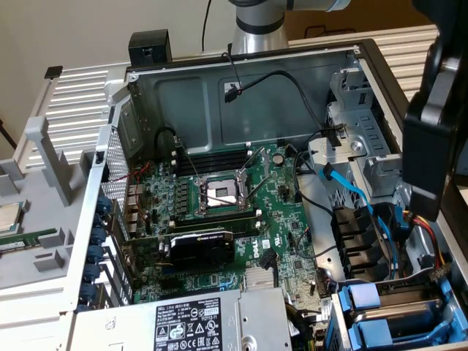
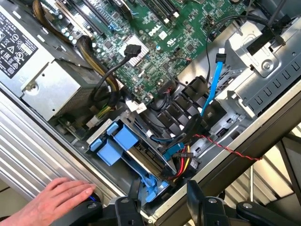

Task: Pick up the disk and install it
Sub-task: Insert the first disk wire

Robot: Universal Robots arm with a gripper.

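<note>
The disk (image 2: 143,160) sits in its bright blue carrier in the drive bay at a corner of the open computer case, with red, yellow and black wires (image 2: 182,165) running to its end. In the exterior view the disk (image 1: 409,311) lies at the lower right, its silver top showing between blue rails. My gripper (image 2: 164,200) hangs open just above the case edge beside that bay, with nothing between its fingers (image 2: 134,197). The gripper (image 1: 428,175) appears as a dark blurred shape at the exterior view's right.
A person's hand (image 2: 51,200) touches the left side of my gripper, outside the case. Inside the case are the motherboard (image 1: 241,212), a graphics card (image 1: 201,248), the power supply (image 1: 190,322), a blue data cable (image 2: 214,82), black cables and metal drive cages (image 1: 358,139).
</note>
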